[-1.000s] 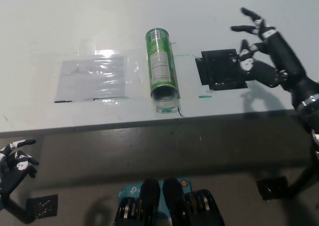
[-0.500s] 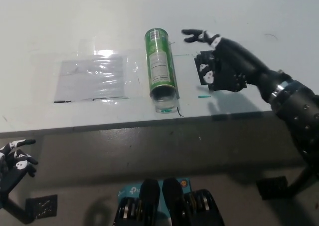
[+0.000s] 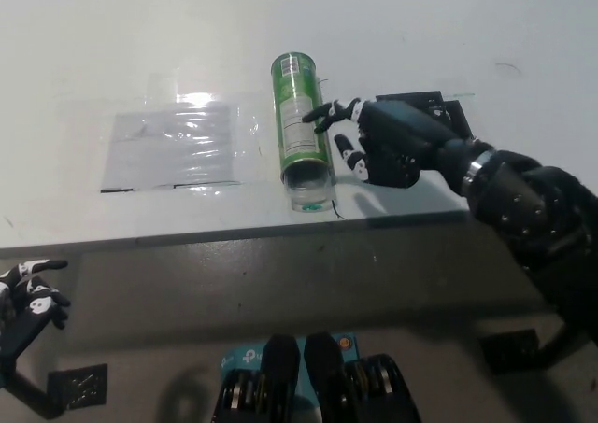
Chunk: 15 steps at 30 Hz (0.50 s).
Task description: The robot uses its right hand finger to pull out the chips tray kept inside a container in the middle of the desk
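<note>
Tabletop point(image 3: 140, 49) carrying a green chips container point(image 3: 302, 124) on its side mid-surface, the black right hand point(image 3: 374, 143) just beside it, fingers spread, empty, the left hand point(image 3: 28, 292) resting well apart, loosely open.

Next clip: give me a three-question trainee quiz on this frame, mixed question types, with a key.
1. True or false: the green container stands upright on the desk.
2. Which hand is beside the container? A) the right hand B) the left hand
3. Fill in: the container's open end, where the clear tray shows, points toward the desk's ____ edge.

Key:
1. False; it lies on its side.
2. A; the right hand is at the container's side with fingers apart, while the left hand rests below the desk edge at lower left.
3. Near (the robot's side).
</note>
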Tool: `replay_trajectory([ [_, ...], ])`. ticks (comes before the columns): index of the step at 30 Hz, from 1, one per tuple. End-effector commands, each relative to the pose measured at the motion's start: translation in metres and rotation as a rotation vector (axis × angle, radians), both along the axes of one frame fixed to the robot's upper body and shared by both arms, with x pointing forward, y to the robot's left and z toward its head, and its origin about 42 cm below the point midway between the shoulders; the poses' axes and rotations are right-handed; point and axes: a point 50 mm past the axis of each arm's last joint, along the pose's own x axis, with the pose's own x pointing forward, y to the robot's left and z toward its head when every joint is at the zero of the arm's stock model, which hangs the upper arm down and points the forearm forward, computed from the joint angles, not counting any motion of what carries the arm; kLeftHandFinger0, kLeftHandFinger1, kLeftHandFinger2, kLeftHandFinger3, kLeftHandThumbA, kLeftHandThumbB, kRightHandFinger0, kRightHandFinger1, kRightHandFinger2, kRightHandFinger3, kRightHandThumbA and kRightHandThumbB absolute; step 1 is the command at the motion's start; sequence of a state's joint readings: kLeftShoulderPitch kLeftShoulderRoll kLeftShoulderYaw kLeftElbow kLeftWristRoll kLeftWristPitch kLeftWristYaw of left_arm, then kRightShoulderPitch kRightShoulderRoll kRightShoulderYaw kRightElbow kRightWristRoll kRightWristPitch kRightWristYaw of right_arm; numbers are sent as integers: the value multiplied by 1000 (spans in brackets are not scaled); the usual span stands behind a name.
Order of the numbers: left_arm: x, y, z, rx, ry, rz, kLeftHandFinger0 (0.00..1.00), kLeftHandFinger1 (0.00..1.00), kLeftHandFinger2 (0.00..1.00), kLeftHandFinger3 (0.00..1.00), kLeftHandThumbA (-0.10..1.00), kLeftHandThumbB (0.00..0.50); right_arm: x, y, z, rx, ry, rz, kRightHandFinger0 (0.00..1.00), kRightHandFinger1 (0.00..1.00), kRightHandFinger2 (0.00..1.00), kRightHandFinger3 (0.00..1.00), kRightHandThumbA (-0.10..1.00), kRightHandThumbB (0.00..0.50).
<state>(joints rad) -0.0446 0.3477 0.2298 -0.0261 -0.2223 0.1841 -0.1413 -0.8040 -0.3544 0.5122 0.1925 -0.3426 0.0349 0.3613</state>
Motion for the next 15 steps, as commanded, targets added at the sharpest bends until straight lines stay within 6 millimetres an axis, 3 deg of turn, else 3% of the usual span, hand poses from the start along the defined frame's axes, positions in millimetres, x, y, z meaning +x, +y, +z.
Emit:
replay_trajectory([
  [1,4,8,17,8,-45,-15,307,290,329,597,-15,132,8,12,24,-53,-140,77,178,123,772,840,-100,298],
  [3,6,8,20,20,-53,-23,316,296,327,596,10,139,11,11,17,-73,-121,79,246,172,808,875,-100,269],
  [6,6,9,22,24,-56,-24,307,293,322,588,9,137,13,11,5,-95,-118,70,251,176,829,876,-100,286],
  [9,7,9,23,30,-60,-27,294,294,320,603,-11,116,12,11,-4,-106,-136,77,190,126,810,849,-100,307],
  [13,7,10,23,28,-57,-24,305,301,329,607,-16,117,12,14,-15,-127,-128,91,9,64,807,845,-100,275],
  [15,7,10,22,29,-57,-25,306,304,330,609,-17,115,11,14,-16,-139,-127,92,0,53,823,855,-100,263],
])
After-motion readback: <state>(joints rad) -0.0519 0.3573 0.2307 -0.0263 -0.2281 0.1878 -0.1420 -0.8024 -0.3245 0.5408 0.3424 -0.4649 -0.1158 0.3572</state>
